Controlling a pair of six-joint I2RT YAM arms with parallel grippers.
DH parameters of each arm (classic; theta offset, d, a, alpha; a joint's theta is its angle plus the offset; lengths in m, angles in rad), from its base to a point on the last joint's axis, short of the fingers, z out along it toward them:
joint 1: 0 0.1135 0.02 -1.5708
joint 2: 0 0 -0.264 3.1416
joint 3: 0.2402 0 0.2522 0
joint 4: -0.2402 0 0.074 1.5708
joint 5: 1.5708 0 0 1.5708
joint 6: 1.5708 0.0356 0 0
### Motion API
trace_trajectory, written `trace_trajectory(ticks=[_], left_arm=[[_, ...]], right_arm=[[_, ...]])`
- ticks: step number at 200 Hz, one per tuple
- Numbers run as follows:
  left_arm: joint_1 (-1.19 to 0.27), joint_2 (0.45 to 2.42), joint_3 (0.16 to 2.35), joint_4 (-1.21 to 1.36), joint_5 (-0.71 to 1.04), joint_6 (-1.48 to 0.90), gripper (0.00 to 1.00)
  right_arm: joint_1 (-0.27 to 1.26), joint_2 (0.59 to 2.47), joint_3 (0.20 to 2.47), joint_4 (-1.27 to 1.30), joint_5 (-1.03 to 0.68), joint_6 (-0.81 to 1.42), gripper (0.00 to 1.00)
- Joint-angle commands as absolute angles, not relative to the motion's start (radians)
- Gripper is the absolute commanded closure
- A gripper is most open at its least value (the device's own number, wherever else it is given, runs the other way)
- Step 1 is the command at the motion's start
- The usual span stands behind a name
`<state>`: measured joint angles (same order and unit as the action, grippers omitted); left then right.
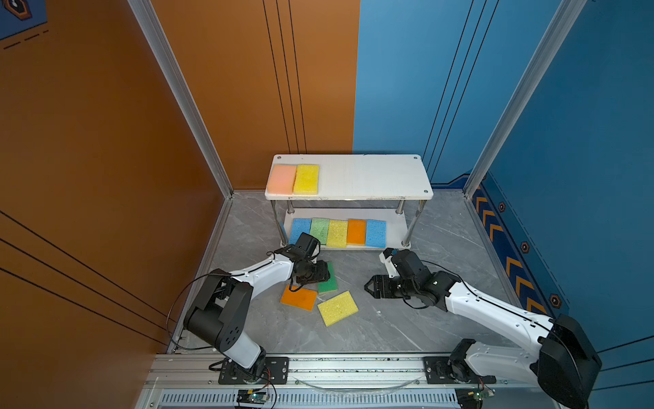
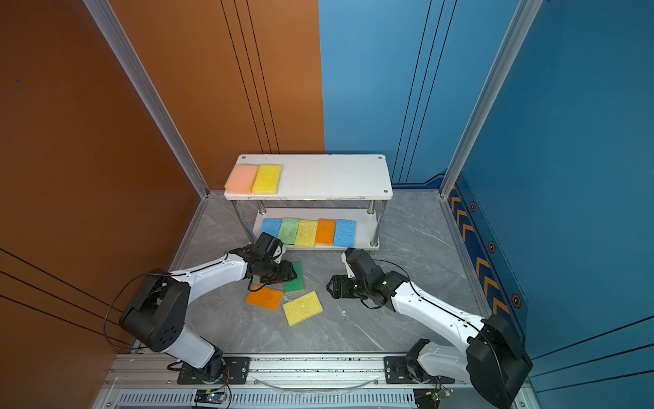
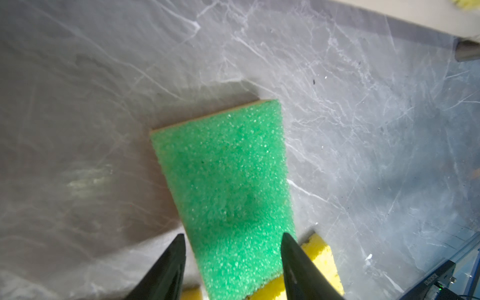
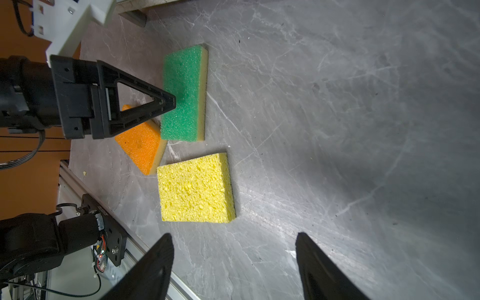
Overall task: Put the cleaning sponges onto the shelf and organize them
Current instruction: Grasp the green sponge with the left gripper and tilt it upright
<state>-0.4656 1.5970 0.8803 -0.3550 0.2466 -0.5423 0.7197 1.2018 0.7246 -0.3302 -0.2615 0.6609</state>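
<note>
Seven sponges (image 1: 337, 233) on the shelf (image 1: 371, 177), three left; left end effector (image 3: 232, 235) straddles green sponge (image 3: 228, 168), grip unclear; right end effector (image 4: 233, 235) open.

An orange-brown wall (image 1: 88, 141) fills the left of the frame and a blue wall (image 1: 407, 70) the upper right, with aluminium posts (image 1: 182, 95) at the corners. The grey marbled floor (image 1: 389, 329) lies in the lower centre.

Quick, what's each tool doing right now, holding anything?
Left tool: jaws straddle the green sponge; grip cannot be told.
Right tool: open, empty.
</note>
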Motion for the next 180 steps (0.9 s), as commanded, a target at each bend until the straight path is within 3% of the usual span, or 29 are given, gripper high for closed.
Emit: trace_trajectory(ticks=[1, 48, 83, 126, 180], left_arm=[[-0.461, 1.618, 0.890, -0.337, 0.268, -0.526, 0.44], [-0.461, 1.640, 0.884, -0.317, 0.285, -0.529, 0.56], [-0.460, 1.639, 0.875, -0.313, 0.291, -0.529, 0.76], [-0.453, 1.614, 0.871, -0.313, 0.299, -0.531, 0.92], [-0.445, 1.536, 0.861, -0.314, 0.348, -0.543, 0.98]], right_arm=[[0.715, 1.190, 0.727, -0.350, -0.264, 0.677, 0.24], [0.718, 1.186, 0.731, -0.354, -0.258, 0.687, 0.20], [0.721, 1.186, 0.732, -0.355, -0.253, 0.689, 0.20], [0.725, 1.191, 0.739, -0.354, -0.249, 0.690, 0.20], [0.732, 1.208, 0.766, -0.355, -0.255, 0.691, 0.19]])
